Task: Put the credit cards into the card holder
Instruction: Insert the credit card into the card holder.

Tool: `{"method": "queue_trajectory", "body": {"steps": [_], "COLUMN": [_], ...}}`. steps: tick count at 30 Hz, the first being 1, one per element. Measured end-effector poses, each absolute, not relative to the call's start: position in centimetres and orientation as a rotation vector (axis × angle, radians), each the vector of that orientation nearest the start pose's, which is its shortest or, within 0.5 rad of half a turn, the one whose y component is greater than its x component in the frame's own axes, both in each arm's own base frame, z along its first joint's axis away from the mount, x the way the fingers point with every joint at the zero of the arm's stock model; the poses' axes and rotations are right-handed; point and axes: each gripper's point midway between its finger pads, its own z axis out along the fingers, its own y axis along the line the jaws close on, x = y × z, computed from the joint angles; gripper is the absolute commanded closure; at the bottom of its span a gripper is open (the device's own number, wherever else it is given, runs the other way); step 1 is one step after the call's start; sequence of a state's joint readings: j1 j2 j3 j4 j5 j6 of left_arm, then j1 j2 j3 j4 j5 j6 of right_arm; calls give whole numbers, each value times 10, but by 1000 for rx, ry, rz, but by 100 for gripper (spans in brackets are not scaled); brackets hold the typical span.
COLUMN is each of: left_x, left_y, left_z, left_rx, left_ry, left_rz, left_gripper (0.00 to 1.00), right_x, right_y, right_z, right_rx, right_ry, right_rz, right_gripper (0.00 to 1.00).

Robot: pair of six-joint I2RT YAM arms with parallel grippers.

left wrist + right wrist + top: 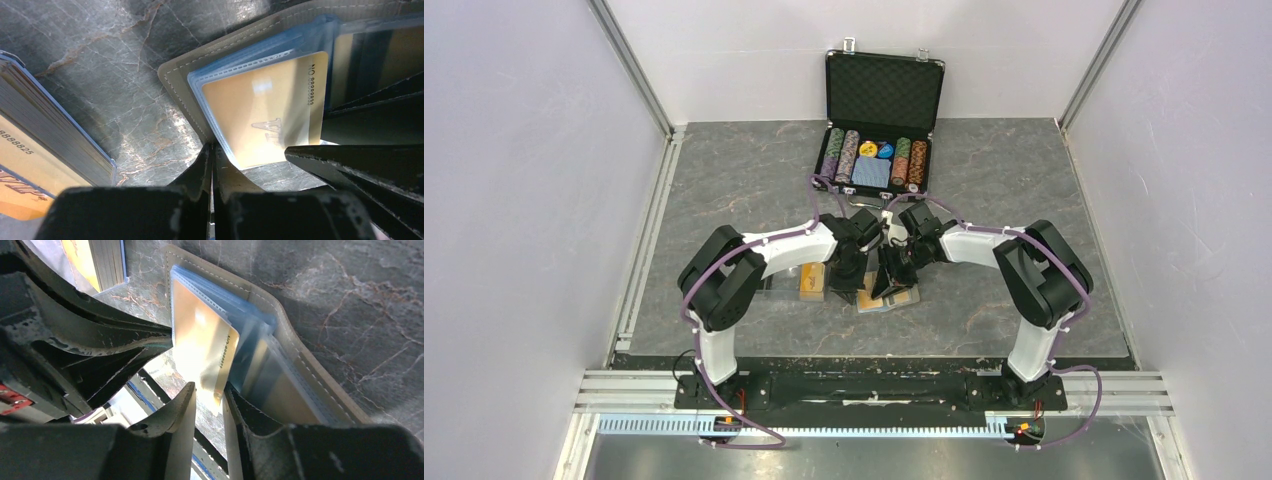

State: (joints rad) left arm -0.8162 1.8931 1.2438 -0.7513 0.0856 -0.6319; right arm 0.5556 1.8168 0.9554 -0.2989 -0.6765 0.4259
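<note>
Left gripper (212,156) clenched at holder (180,85) edge, likely steadying; right gripper (210,388) straddles half-sleeved card (200,340), grip unclear; stack (812,281) at 9 o'clock.

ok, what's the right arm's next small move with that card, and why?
Probably nudge the orange card deeper into the card holder's blue sleeve: it is only partway in, its free end between the right gripper's fingers.

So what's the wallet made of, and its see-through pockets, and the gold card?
The card holder looks like matte khaki leather or faux leather: stitched edge, dull surface. Its sleeves look like thin clear bluish plastic: you see through them. The gold card seems stiff glossy plastic: it reflects light and carries printed numbers.
</note>
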Motion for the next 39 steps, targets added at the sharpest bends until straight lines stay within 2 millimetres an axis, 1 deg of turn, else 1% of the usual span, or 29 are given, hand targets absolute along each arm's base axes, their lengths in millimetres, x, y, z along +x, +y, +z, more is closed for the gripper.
{"method": "queue_trajectory", "body": {"steps": [3,5,7,9,13,17,19,23,28,32,35,39], "left_x": [207,208,210,214,225,238,243,242,236,236,236,236], "left_y": [-277,-274,-270,-268,-272,-285,-288,-290,-295,-300,-296,-292], "left_z": [15,16,19,27,57,80,83,76,70,65,58,48], "left_rx": [300,319,329,323,290,237,203,124,76,33,-1,-41], "left_ry": [3038,3022,3004,2971,2887,2822,2801,2801,2815,2806,2820,2850], "left_rz": [-255,-224,-187,-180,-262,-449,-529,-665,-750,-820,-824,-801], "left_gripper": [70,60,57,54,46,46,45,48,52,58,59,59], "right_x": [219,219,218,219,222,227,229,234,239,239,237,231], "right_y": [282,282,282,281,280,281,280,277,274,272,270,267], "right_z": [25,26,29,33,44,51,53,54,54,51,43,25], "right_rx": [-390,-390,-397,-407,-422,-439,-450,-472,-508,-531,-540,-531], "right_ry": [2852,2852,2848,2836,2809,2788,2787,2787,2772,2769,2776,2820], "right_rz": [1178,1178,1172,1156,1129,1110,1091,1040,986,971,969,963], "right_gripper": [62,56,51,49,46,46,47,57,73,85,88,91]}}
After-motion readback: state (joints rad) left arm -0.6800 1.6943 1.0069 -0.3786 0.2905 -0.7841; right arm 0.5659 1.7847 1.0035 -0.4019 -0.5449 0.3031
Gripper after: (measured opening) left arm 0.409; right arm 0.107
